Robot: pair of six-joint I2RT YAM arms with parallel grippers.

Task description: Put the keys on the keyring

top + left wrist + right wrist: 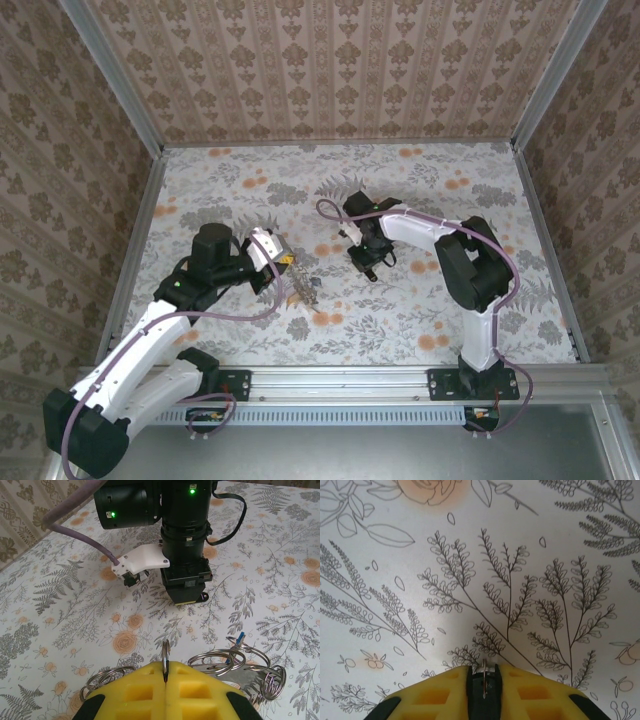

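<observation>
The left gripper (165,675) is clenched on the keyring (165,654), pinching one thin silvery ring that stands upright between its yellow fingers (200,690). Around that ring, more silvery loops (210,661) hang in an overlapping bundle. At least four can be made out, though where they tangle an exact count is not possible. One blue key (240,638) pokes up at the far side of the bundle; other keys cannot be told apart among the metal. From above, the bundle hangs left of the tabletop's middle, toward the near edge.

The right gripper (368,264) hangs near the tabletop's middle, apart from the bundle. It is slightly open, with one thin metal edge showing; whether this is a key cannot be told.
</observation>
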